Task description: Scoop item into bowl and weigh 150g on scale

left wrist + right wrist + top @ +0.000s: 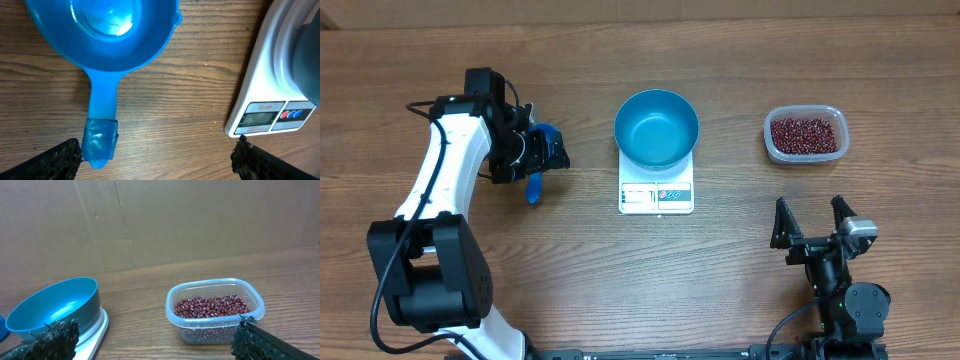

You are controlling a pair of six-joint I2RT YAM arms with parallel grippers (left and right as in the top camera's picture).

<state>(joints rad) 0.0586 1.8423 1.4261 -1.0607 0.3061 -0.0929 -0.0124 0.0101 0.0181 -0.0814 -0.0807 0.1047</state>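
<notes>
Your right gripper [812, 217] idles near you, jaws spread, empty. Left gripper [535, 155] is spread over the scoop [107, 37], not gripping its thin handle; a skewed pinch could twist it. Beans [212, 306] sit in the tub [770, 140], well right of the empty bowl [656, 128] on the scale [656, 196], so expect spills in transit.

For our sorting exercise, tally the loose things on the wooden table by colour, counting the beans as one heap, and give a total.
Blue: 2, the large round blue bowl and the small blue plastic handled scoop
White: 1, the flat white square scale
Clear: 1, the clear plastic tub
Red-brown: 1, the heap of small beans
Total: 5
</notes>
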